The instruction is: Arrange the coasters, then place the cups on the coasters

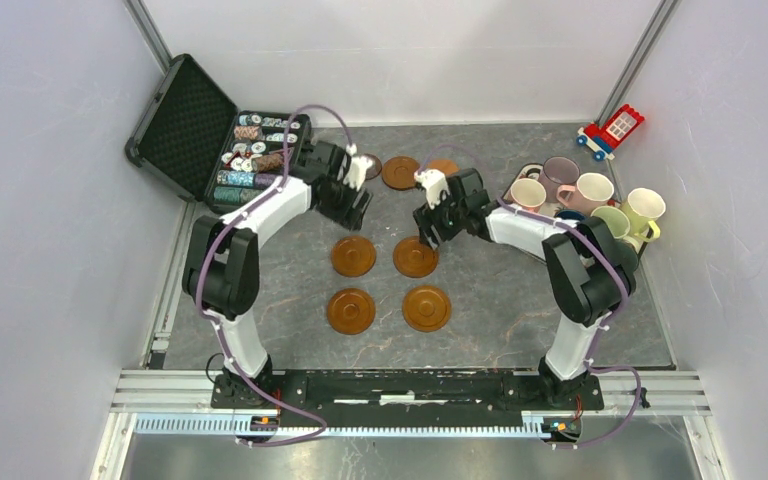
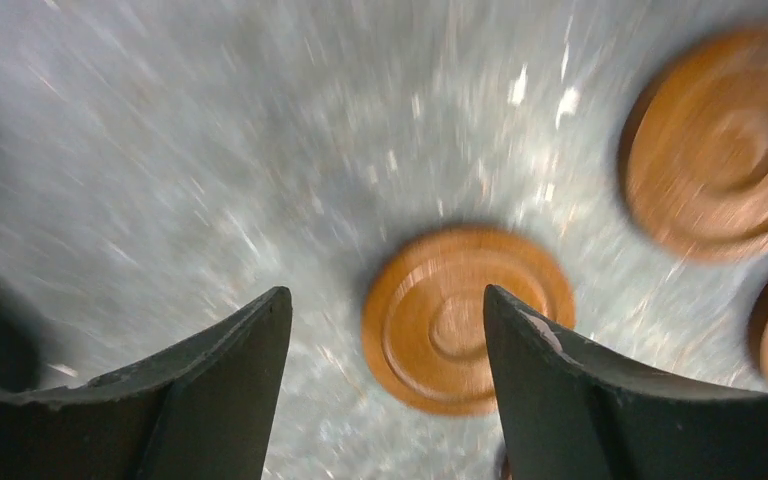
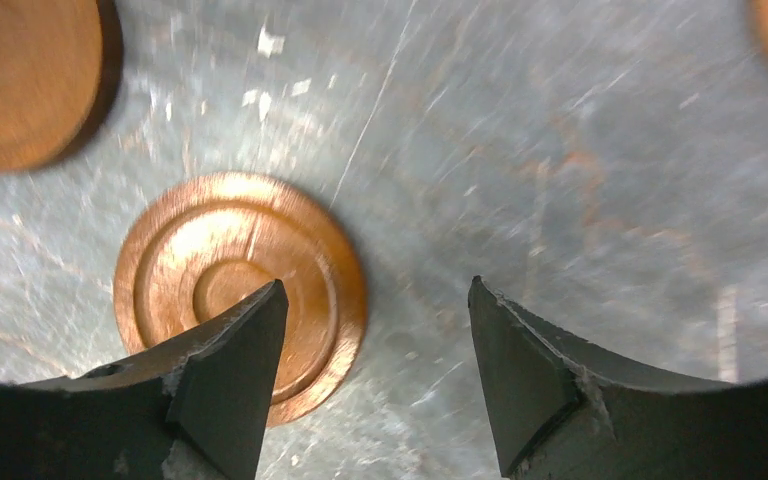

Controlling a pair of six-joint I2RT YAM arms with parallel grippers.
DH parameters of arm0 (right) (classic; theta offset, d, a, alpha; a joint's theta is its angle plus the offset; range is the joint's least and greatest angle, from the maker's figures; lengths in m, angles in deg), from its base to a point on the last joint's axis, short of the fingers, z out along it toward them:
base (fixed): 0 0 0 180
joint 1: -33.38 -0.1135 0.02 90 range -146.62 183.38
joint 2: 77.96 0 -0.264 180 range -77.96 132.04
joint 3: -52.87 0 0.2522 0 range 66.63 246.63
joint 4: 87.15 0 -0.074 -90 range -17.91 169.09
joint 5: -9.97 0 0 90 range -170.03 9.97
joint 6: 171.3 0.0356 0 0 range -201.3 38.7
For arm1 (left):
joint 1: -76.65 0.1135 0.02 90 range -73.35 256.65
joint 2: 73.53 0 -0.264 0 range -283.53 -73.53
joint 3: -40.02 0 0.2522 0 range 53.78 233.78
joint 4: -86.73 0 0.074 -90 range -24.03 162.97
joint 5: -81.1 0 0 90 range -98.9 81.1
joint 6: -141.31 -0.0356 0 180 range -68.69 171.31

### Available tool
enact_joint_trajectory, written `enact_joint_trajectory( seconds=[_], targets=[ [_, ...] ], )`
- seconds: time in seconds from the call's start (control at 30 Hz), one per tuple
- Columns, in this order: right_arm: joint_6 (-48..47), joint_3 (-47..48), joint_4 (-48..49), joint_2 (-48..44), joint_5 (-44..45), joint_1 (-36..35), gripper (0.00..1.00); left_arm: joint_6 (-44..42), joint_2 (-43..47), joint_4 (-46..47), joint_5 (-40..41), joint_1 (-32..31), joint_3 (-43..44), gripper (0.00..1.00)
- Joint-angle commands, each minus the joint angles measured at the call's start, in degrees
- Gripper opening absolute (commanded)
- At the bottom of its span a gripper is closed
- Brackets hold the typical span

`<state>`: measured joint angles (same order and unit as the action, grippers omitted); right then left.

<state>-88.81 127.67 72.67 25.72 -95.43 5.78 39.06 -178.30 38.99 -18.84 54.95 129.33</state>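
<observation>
- Coasters (image 1: 353, 256): four lie in a two-by-two block in the middle of the desk (image 1: 500, 300); others sit near its far edge.
- Cups (image 1: 593, 190) stand clustered at the right side, well apart from the block.
- Left fingers (image 2: 258, 345) are spread open and empty above a coaster.
- Right fingers (image 3: 245, 345) are open and empty, with one finger over a coaster's edge.

Smooth wooden coasters (image 3: 210, 250), matt mottled table (image 3: 560, 150)
</observation>
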Motion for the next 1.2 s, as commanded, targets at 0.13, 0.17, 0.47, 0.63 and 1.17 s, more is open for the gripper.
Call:
enact_joint_trajectory(
  seconds=[0.13,0.17,0.47,0.63,1.17],
  targets=[
    [2.5,13.5,2.8,0.7,-3.0,5.8,0.77,5.1,-14.4,-1.0,-2.9,-0.9,30.2,0.79],
    [3.2,14.3,3.2,1.3,-2.9,6.7,0.77,5.2,-16.7,-1.3,-2.8,-1.1,33.2,0.78],
    [4.3,19.0,3.6,4.8,0.8,11.3,0.77,4.9,-33.1,-0.3,4.3,-3.3,54.1,0.72],
    [4.3,19.1,3.2,5.4,0.1,12.6,0.77,2.4,-38.1,2.1,12.1,-5.7,58.4,0.71],
    [2.7,20.6,2.6,6.6,-0.2,14.1,0.77,-6.1,-44.6,-2.2,18.2,-9.1,61.4,0.68]
  ],
)
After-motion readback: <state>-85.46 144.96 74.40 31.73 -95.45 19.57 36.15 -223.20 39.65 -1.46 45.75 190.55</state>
